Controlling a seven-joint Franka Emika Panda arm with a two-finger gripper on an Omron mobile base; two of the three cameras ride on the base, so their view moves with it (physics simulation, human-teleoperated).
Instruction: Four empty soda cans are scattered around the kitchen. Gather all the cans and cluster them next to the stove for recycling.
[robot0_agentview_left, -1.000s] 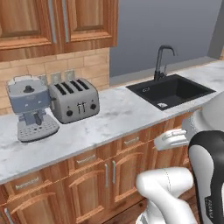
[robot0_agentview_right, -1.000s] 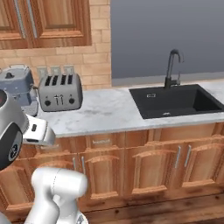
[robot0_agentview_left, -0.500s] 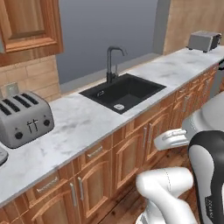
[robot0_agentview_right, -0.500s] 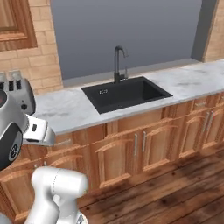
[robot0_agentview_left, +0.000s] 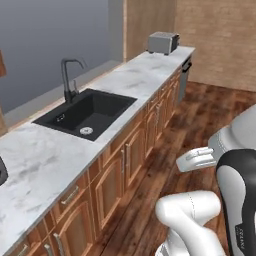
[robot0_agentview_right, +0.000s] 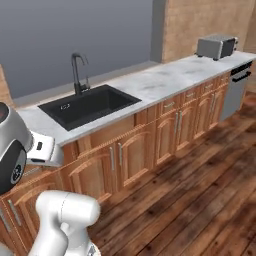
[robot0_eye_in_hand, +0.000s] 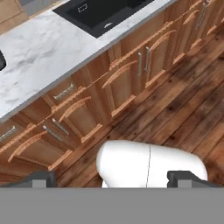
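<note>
Hand view shows the gripper (robot0_eye_in_hand: 109, 178) wide open and empty, table (robot0_eye_in_hand: 39, 57) at 11 o'clock; no cans gathered yet.

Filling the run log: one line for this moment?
phase: searching | claw: open, empty | cans: none spotted | ahead: sink, faucet, counter, toaster oven at far end

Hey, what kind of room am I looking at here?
A home kitchen, most likely: a black sink with a dark faucet set in a marble countertop, wooden cabinets below, and a steel toaster oven at the far end.
</note>
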